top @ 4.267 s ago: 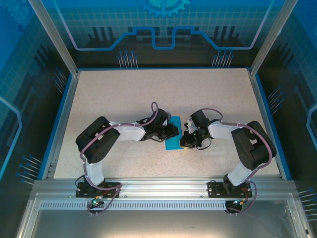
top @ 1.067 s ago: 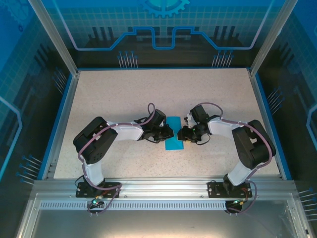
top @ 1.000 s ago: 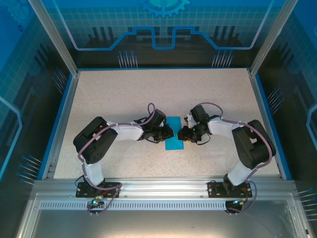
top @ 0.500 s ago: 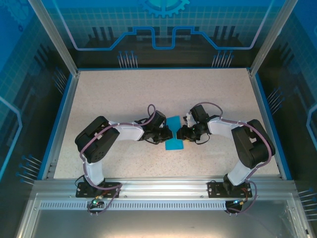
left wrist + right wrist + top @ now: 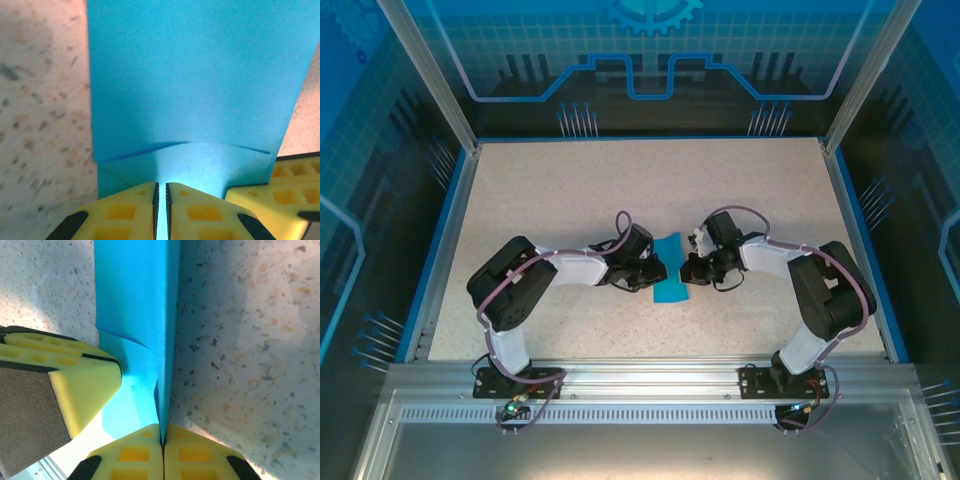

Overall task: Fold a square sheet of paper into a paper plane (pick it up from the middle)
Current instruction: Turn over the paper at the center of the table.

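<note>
Paper (image 5: 669,272), bright blue and folded into a narrow strip, lies near the middle of the speckled bench (image 5: 570,190). It runs from the far side toward the near side at a slight tilt. Seen from above, both arms reach inward and meet at it. The left fingers (image 5: 656,270) are at its left edge and the right fingers (image 5: 688,270) at its right edge, facing each other across the strip.

From the left wrist, the paper (image 5: 195,85) is a broad blue panel across the upper frame, with bench showing on either side. A shallow curved fold line crosses it low down. Below that line a layer of paper narrows into the yellow left fingers (image 5: 152,200), which are slightly apart at its edge with a thin lit sliver of blue between them. At the lower right, a yellow finger of the other arm (image 5: 285,175) sits against the paper's right side.

From the right wrist, the paper (image 5: 135,305) is a narrow band running up from the bottom of the frame, with a sharp crease along its right side. The right fingers (image 5: 165,447) are clamped tight on the near end of that crease, with no gap between them. A yellow finger of the left arm (image 5: 75,380) touches the paper's left side, beside a small curled flap.
</note>
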Controlling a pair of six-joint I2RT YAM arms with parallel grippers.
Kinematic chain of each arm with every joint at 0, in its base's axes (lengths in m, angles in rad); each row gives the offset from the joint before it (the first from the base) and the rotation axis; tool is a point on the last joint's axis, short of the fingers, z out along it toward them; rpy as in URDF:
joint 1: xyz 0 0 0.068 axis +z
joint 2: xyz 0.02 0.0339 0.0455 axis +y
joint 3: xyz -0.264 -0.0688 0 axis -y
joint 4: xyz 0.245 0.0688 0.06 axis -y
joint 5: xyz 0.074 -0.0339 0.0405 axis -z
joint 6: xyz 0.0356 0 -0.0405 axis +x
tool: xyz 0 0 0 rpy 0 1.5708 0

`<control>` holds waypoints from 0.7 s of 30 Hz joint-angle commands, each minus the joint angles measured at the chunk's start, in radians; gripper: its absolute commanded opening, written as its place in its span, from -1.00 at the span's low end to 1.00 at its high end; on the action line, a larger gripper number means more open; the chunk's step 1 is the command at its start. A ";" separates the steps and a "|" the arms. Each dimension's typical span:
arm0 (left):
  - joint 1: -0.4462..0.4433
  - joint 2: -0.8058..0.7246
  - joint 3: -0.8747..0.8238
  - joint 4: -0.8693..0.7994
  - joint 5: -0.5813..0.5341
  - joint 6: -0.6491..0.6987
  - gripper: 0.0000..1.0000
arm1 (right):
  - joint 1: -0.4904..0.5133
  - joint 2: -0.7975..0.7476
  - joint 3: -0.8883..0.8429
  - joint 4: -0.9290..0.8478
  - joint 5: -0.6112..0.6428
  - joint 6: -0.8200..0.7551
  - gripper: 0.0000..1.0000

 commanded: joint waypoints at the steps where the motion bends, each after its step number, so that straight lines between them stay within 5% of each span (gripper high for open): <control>1: 0.006 -0.116 -0.042 -0.007 -0.047 0.009 -0.65 | -0.022 -0.069 0.028 -0.094 0.010 -0.032 -0.99; 14: 0.006 -0.454 -0.146 -0.138 -0.284 0.090 -0.53 | 0.076 -0.357 0.202 -0.562 0.529 -0.037 -0.99; 21: 0.028 -0.586 -0.233 -0.157 -0.370 0.045 -0.39 | 0.258 -0.273 0.413 -0.889 0.948 0.051 -0.97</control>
